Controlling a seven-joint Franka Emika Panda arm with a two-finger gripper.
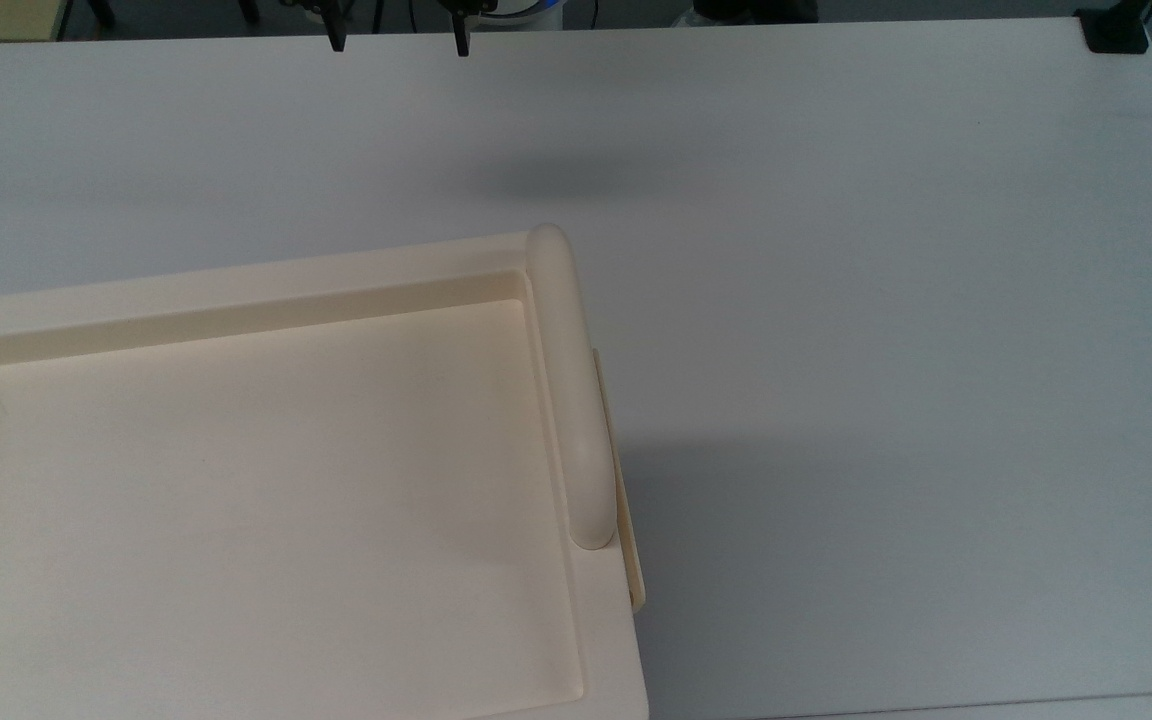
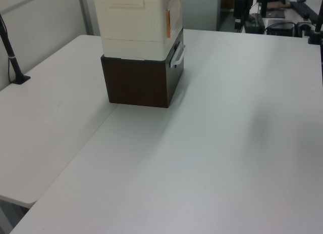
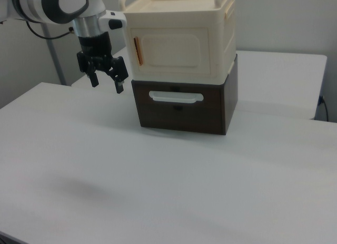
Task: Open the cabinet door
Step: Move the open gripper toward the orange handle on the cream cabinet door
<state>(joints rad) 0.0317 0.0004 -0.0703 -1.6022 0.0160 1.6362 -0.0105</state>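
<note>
From near to far in the right view: bare white table [image 3: 158, 191], then one dark brown drawer box [image 3: 184, 109] with a single pale handle [image 3: 175, 97], and one cream cabinet [image 3: 179, 38] stacked on it. The cabinet has one cabinet door [image 3: 171, 50], lying flush in the front, with an orange strip [image 3: 137, 50] at the right view's left edge of the door. One gripper [image 3: 107, 81] hangs above the table just to the right view's left of the cabinet, fingers spread wide, holding nothing and touching nothing. In the top view its two dark fingertips [image 1: 337, 42] show at the top edge, beyond the cabinet's recessed top and rounded bar [image 1: 570, 385]
</note>
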